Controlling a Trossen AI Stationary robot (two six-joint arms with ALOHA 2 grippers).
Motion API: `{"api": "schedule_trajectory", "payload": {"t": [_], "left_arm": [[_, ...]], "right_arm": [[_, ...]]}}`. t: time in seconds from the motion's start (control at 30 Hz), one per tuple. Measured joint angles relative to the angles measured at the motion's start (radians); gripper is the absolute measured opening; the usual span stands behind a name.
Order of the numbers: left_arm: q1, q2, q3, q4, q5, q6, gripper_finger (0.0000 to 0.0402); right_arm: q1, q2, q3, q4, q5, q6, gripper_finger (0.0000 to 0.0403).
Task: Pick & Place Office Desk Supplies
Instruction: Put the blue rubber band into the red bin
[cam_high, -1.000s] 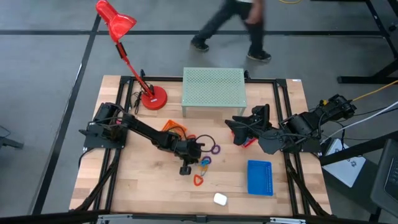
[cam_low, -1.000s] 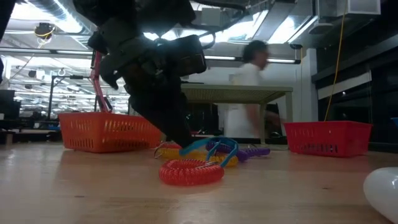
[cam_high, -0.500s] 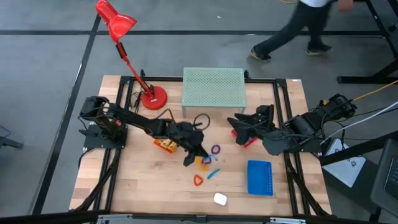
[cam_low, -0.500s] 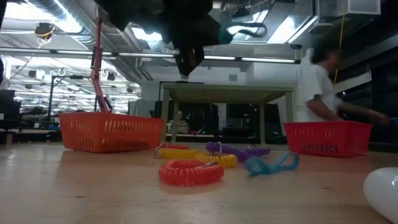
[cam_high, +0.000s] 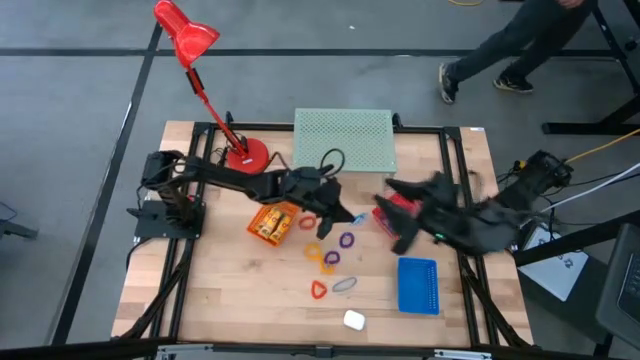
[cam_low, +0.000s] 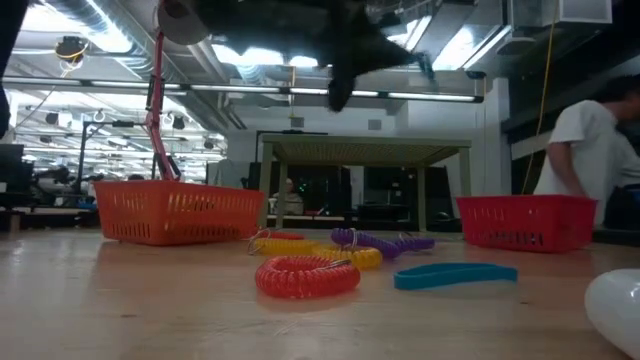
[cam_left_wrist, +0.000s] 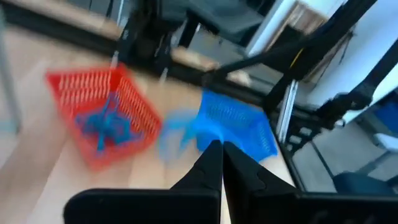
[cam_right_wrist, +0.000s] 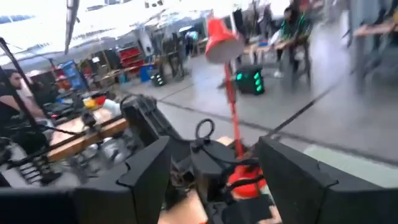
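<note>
My left gripper (cam_high: 338, 212) is shut on a blue loop, raised above the table between the orange basket (cam_high: 274, 222), which holds yellow tubes, and the red basket (cam_high: 392, 206). My right gripper (cam_high: 398, 224) is open and empty at the red basket, blurred in the high view. Blue loops lie inside the red basket (cam_left_wrist: 102, 118). Orange (cam_high: 314, 250), purple (cam_high: 347, 241) and red (cam_high: 318, 290) loops lie flat on the table. A blue loop (cam_low: 455, 274) lies flat beside them. The blue basket (cam_high: 418, 285) stands near the right.
A red desk lamp (cam_high: 245, 157) and a pale green mesh riser (cam_high: 344, 146) stand at the far edge. A white lump (cam_high: 353, 320) lies near the front edge. A person (cam_high: 520, 45) walks on the floor beyond the table.
My left gripper has risen from the pile of loops and gone toward the far right. The blue loop that was up at its fingers has fallen and now lies flat on the table. My right arm has risen and turned.
</note>
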Motion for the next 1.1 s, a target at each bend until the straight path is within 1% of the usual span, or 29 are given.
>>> {"api": "schedule_trajectory", "payload": {"t": [0.03, 0.17, 0.3, 0.4, 0.47, 0.5, 0.53, 0.57, 0.6, 0.63, 0.67, 0.7, 0.73, 0.8, 0.83, 0.87, 0.9, 0.93, 1.03, 1.1], "left_arm": [[0.004, 0.017, 0.034, -0.010, 0.005, 0.010, 0.0002], [0.004, 0.102, 0.167, -0.072, 0.039, 0.055, 0.0002], [0.004, 0.188, 0.273, -0.102, 0.104, 0.072, 0.0003], [0.004, 0.245, 0.331, -0.117, 0.108, 0.063, 0.0002], [0.008, 0.276, 0.361, -0.133, 0.123, 0.055, 0.0002], [0.012, 0.299, 0.380, -0.129, 0.131, 0.047, 0.0003], [0.016, 0.315, 0.399, -0.125, 0.139, 0.037, 0.0003], [0.020, 0.329, 0.413, -0.130, 0.153, 0.026, 0.0003], [0.022, 0.342, 0.427, -0.132, 0.157, 0.017, 0.0003], [0.024, 0.356, 0.443, -0.130, 0.155, 0.013, 0.0002], [0.024, 0.368, 0.458, -0.129, 0.153, 0.010, 0.0002], [0.028, 0.378, 0.471, -0.130, 0.153, 0.008, 0.0002], [0.030, 0.386, 0.484, -0.131, 0.153, 0.000, 0.0003], [0.036, 0.409, 0.514, -0.127, 0.153, -0.001, 0.0003], [0.039, 0.414, 0.521, -0.129, 0.156, -0.001, 0.0002], [0.043, 0.420, 0.530, -0.135, 0.157, -0.002, 0.0002], [0.048, 0.433, 0.545, -0.129, 0.157, -0.002, 0.0002], [0.053, 0.441, 0.557, -0.137, 0.158, -0.005, 0.0002], [0.064, 0.467, 0.604, -0.202, 0.154, 0.011, 0.0003], [0.069, 0.482, 0.633, -0.246, 0.152, 0.024, 0.0002]], "right_arm": [[0.022, -0.018, 0.000, -0.016, 0.029, -0.011, 0.0243], [0.099, -0.096, -0.025, -0.128, 0.037, 0.065, 0.0243], [0.197, -0.171, -0.109, -0.146, 0.087, 0.080, 0.0243], [0.249, -0.235, -0.177, -0.062, 0.122, 0.062, 0.0243], [0.262, -0.257, -0.222, 0.066, 0.096, -0.024, 0.0243], [0.262, -0.262, -0.244, 0.168, 0.053, -0.105, 0.0243], [0.257, -0.264, -0.267, 0.304, -0.019, -0.225, 0.0243], [0.249, -0.264, -0.288, 0.476, -0.139, -0.368, 0.0243], [0.243, -0.265, -0.311, 0.654, -0.308, -0.518, 0.0243], [0.239, -0.267, -0.333, 0.790, -0.475, -0.655, 0.0243], [0.239, -0.269, -0.354, 0.874, -0.588, -0.745, 0.0243], [0.239, -0.274, -0.371, 0.901, -0.594, -0.781, 0.0243], [0.245, -0.285, -0.386, 0.881, -0.503, -0.774, 0.0243], [0.267, -0.304, -0.423, 0.799, -0.225, -0.694, 0.0243], [0.285, -0.321, -0.446, 0.773, -0.152, -0.664, 0.0243], [0.303, -0.342, -0.476, 0.767, -0.115, -0.645, 0.0243], [0.320, -0.366, -0.503, 0.770, -0.122, -0.630, 0.0243], [0.332, -0.390, -0.531, 0.783, -0.158, -0.618, 0.0243], [0.345, -0.465, -0.608, 0.826, -0.313, -0.597, 0.0243], [0.341, -0.498, -0.645, 0.839, -0.344, -0.577, 0.0243]]}}
